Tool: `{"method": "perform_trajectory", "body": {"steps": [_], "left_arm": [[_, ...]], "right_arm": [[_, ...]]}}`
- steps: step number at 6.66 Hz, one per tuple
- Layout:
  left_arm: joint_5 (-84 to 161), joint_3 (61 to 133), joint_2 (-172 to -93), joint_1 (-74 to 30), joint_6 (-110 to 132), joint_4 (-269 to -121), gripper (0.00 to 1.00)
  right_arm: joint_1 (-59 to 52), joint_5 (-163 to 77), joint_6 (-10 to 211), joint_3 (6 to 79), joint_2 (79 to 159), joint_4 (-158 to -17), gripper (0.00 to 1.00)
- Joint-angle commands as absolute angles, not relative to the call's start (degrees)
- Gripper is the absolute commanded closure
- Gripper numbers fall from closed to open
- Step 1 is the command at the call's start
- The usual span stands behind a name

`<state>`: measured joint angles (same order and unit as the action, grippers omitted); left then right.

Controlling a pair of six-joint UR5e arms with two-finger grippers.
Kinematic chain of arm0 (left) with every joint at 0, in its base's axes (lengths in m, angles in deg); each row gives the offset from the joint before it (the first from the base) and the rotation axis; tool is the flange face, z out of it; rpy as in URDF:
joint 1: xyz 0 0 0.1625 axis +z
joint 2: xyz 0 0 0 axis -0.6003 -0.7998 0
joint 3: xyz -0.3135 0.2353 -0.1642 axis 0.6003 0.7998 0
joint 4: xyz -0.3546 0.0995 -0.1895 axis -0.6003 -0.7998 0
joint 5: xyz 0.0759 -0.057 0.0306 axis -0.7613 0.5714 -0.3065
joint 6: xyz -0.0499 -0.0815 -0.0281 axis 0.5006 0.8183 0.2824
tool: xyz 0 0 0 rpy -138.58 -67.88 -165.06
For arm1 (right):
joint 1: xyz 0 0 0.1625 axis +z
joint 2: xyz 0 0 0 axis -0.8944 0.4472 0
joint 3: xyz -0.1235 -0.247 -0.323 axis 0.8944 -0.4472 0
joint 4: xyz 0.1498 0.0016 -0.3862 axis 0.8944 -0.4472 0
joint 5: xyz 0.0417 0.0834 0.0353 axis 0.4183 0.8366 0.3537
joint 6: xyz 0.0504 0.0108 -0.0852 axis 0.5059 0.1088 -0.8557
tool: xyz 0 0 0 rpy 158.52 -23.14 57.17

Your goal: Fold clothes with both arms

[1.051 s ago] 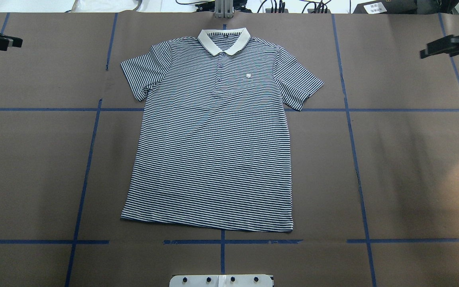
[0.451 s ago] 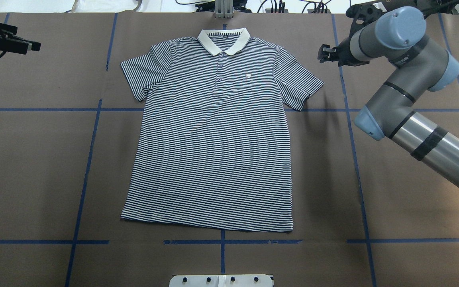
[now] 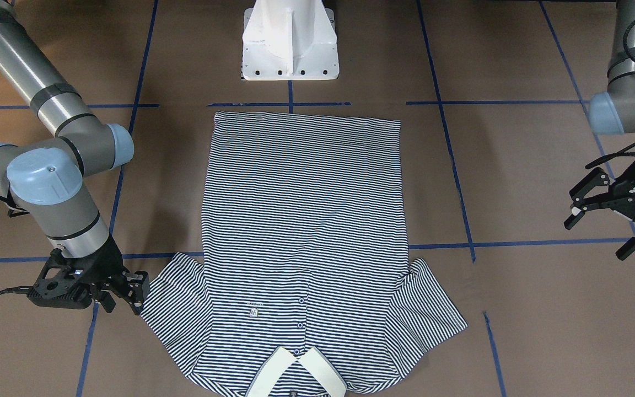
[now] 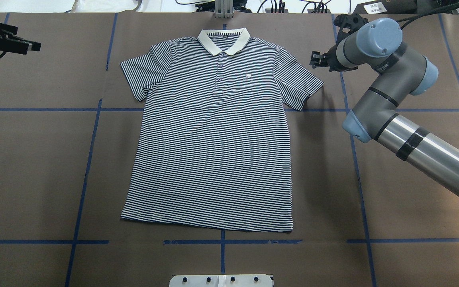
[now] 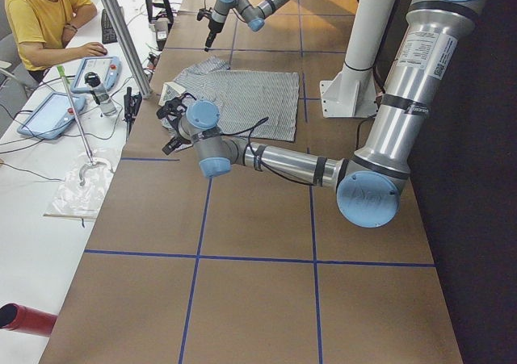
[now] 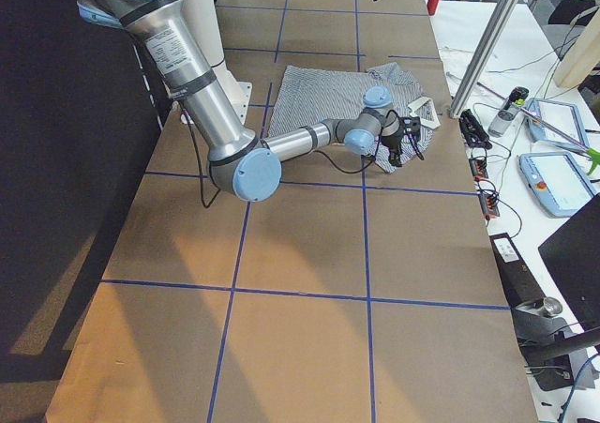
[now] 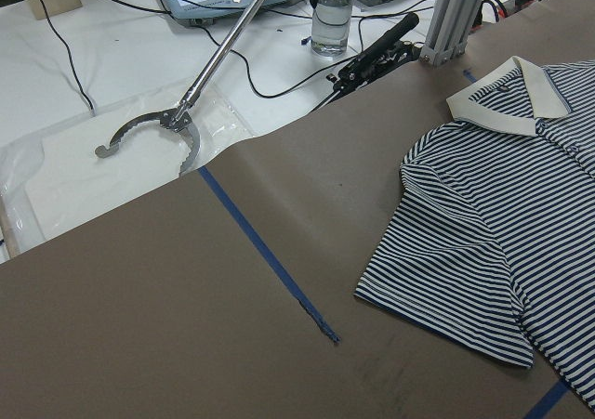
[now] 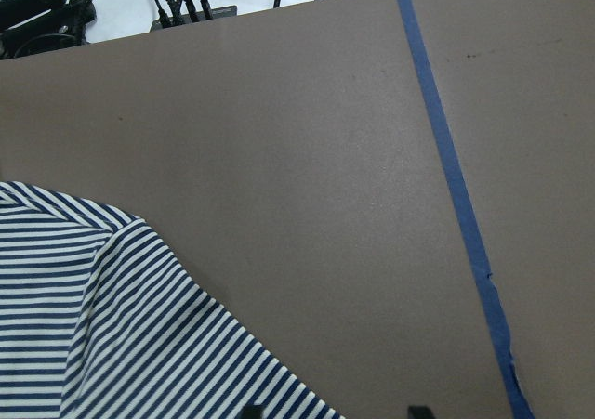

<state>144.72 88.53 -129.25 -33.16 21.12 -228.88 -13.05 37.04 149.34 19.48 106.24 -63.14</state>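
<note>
The navy-and-white striped polo shirt (image 4: 217, 135) lies flat and face up, with its white collar (image 4: 224, 41) at the far edge. My right gripper (image 4: 315, 59) hovers just off the tip of one sleeve (image 3: 171, 292). In the front view this gripper (image 3: 124, 292) stands beside the sleeve, and the right wrist view shows its fingertips (image 8: 249, 408) apart over the sleeve's edge (image 8: 112, 326): open, holding nothing. My left gripper (image 3: 598, 237) hangs open and empty, well away from the other sleeve (image 7: 456, 270), at the table's far corner (image 4: 30, 44).
Blue tape lines (image 4: 90, 159) grid the brown table cover. The white pedestal base (image 3: 290, 49) stands at the hem side. Beyond the far edge lie cables, a reacher tool (image 7: 177, 122), a water bottle (image 7: 332, 15) and tablets. A seated person (image 5: 40, 17) works there.
The right arm swung in from the right and carried its gripper close to the sleeve's tip. The left gripper moved slightly inward early, then stayed still. The shirt has not moved.
</note>
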Motion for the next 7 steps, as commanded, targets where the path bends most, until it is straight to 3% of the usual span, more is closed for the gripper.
{"method": "perform_trajectory", "body": {"steps": [1,7], "left_arm": [[144.7,88.5,-129.3,-33.2,21.1,-228.9,0.0],[144.7,88.5,-129.3,-33.2,21.1,-228.9,0.0]], "right_arm": [[-14.1,36.3,149.4,18.4,107.0,-61.7,0.4],[-16.4,33.1,149.6,17.9,107.7,-61.8,0.4]]}}
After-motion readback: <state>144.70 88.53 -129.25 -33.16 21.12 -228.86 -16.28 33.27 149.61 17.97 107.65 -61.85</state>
